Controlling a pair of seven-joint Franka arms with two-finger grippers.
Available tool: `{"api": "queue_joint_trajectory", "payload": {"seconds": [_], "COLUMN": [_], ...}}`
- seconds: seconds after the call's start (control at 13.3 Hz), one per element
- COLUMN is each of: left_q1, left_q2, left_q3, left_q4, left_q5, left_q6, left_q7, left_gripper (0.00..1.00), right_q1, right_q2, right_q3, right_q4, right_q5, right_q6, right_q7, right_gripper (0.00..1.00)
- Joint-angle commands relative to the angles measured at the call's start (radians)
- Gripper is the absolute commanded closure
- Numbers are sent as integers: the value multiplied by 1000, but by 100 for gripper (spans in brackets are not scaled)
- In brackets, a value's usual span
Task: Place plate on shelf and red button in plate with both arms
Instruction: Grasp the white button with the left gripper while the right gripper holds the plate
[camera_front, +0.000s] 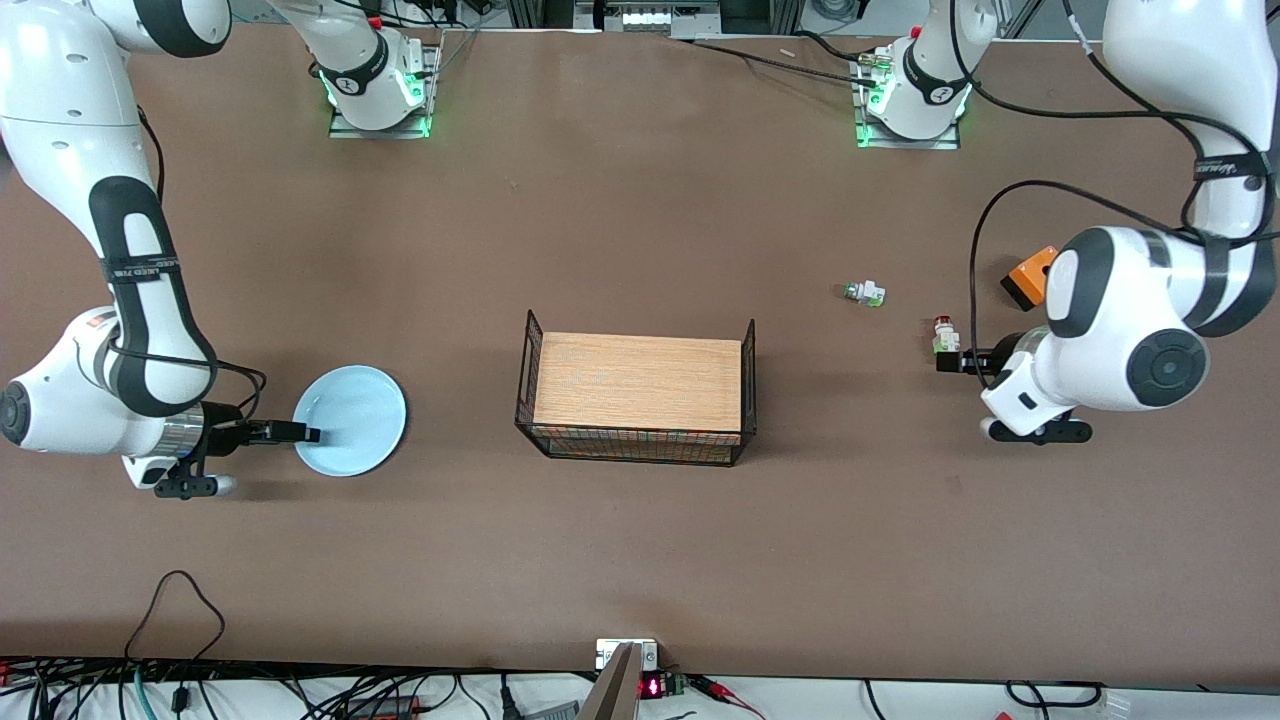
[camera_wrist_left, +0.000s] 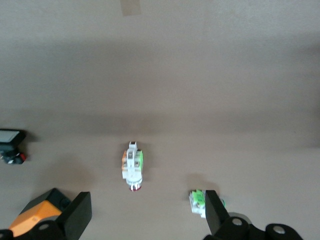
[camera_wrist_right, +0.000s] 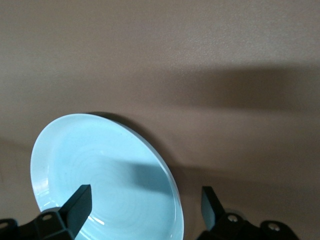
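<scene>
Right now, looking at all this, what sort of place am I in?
Most likely a robotics lab. Two white arms are bolted along one edge of a brown table, their grippers, left and right, beside small test props: a red button and a plate. Loose cables run along the table's edge.

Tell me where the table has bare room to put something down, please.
Bare brown table lies between the pale blue plate and the wood-topped wire rack, also nearer the camera. Crowded: toward the left arm's end, red button, green-capped switch, orange box.
</scene>
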Motion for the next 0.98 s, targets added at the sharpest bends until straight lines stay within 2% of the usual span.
{"api": "queue_joint_trajectory", "payload": {"seconds": [0.0, 0.08, 0.15, 0.38, 0.53, 0.6, 0.9], "left_q1": [4, 11, 14, 17, 19, 19, 42], "left_q2": [-29, -33, -48, -73, -73, -73, -68], "left_q3": [3, 2, 2, 2, 2, 2, 2], "left_q4": [-113, -157, -208, -315, -365, -391, -499], "left_q5": [-11, -11, -13, -13, -13, -13, -13], "left_q6": [108, 158, 213, 330, 393, 425, 579], "left_q7": [12, 12, 14, 14, 15, 15, 15], "left_gripper": [0, 0, 0, 0, 0, 0, 0], "right_q1": [0, -1, -3, -8, -11, -12, -14], "right_q2": [19, 19, 18, 19, 19, 18, 17], "right_q3": [6, 6, 7, 7, 6, 7, 7], "right_q4": [16, 16, 16, 14, 14, 13, 13], "right_q5": [-18, -17, -15, -6, -6, -7, -7], "right_q6": [22, 21, 21, 18, 8, 2, -4], "right_q7": [-21, -21, -21, -14, -18, -18, -20], "right_gripper": [16, 29, 47, 68, 93, 99, 100]}}
